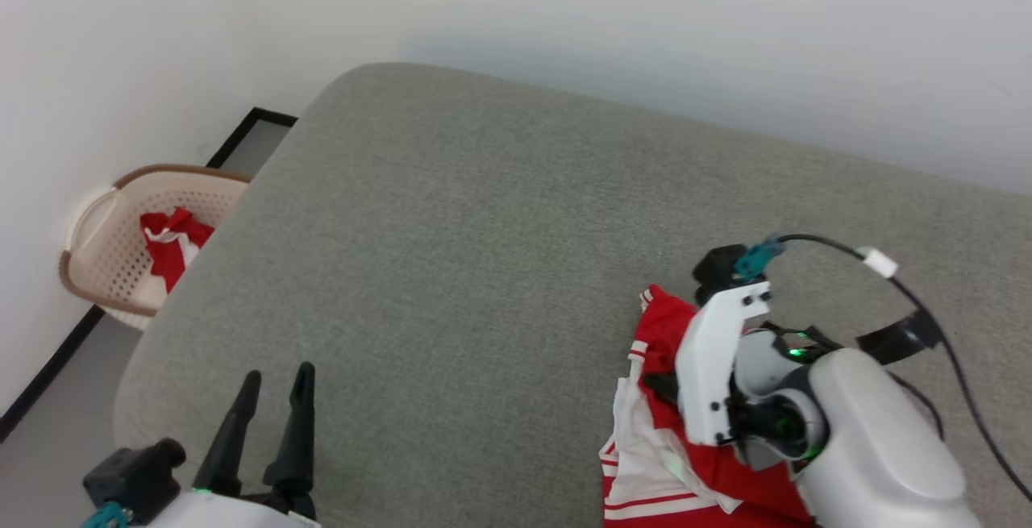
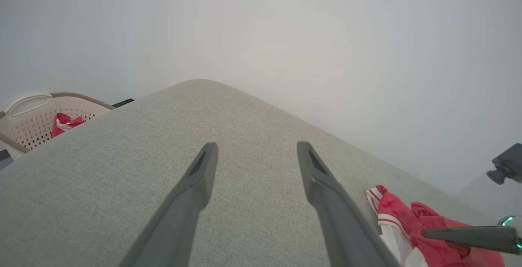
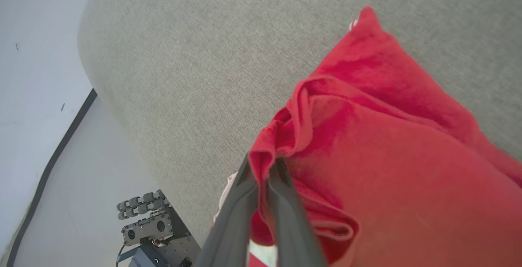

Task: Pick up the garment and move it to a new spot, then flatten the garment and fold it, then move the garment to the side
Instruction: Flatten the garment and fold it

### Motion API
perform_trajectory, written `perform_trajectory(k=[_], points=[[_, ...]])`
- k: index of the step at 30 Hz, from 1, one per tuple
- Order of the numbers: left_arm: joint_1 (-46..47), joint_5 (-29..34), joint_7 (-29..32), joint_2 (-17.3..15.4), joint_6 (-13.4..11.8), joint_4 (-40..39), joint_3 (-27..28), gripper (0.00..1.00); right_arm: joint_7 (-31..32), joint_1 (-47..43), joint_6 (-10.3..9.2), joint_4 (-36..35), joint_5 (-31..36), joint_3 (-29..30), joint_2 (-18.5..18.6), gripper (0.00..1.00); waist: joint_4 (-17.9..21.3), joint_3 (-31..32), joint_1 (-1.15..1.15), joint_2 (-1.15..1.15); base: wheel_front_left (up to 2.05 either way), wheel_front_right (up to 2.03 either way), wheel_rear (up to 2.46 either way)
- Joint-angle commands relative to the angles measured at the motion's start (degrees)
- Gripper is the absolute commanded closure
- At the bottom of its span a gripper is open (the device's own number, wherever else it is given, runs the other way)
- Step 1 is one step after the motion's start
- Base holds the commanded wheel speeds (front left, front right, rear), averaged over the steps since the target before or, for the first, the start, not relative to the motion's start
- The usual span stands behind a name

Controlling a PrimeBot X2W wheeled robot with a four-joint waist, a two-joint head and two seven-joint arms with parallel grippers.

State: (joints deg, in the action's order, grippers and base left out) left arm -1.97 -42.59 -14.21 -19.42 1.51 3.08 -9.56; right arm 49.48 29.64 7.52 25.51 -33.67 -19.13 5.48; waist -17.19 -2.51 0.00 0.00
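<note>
I am on the first step: picking up the shirt (image 3: 387, 157). My right gripper (image 3: 263, 165) has its two fingers pressed together on a fold of the red cloth, so it is pinching the shirt. The shirt sits in a crumpled heap at the near right part of the cushion (image 1: 484, 230), close to its front edge. Most of it looks like it is lying on the cushion; I cannot tell if any of it is off yet.

My left gripper (image 1: 278, 372) has its fingers spread wide and holds nothing. It hangs over the near left corner of the cushion.

A basket (image 1: 113, 214) with other red cloth sits on the floor past the cushion's left edge. I leave that alone.

Next, I think I need to let go of the fold and leave the shirt at the near right part of the cushion. The pinch must not slip, and the lift should be high enough that the cloth does not drag.
</note>
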Motion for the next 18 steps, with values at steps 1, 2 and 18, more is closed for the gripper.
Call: perform_trajectory(k=[1, 2, 18], points=[[0.96, 0.29, -0.34, 0.32, 0.44, 0.33, -0.16, 0.0, -1.06, 1.11, -0.07, 1.62, 0.61, -1.27, -0.53, 1.0, -0.79, -0.43, 0.0, 0.0, 0.0, 0.0, 0.0], [1.09, 0.32, -0.38, 0.44, 0.53, 0.55, -0.26, 0.0, -1.98, 1.62, -0.07, 2.84, 0.72, -1.75, -0.72, 1.0, -0.98, -0.53, 0.0, 0.0, 0.0, 0.0, 0.0], [1.2, 0.57, -0.76, 0.92, 1.06, 1.81, 1.16, 0.0, -11.93, 7.88, -0.07, 10.61, -3.76, -10.36, -1.0, 0.0, 0.95, -0.84, 0.0, 0.0, 0.0, 0.0, 0.0]])
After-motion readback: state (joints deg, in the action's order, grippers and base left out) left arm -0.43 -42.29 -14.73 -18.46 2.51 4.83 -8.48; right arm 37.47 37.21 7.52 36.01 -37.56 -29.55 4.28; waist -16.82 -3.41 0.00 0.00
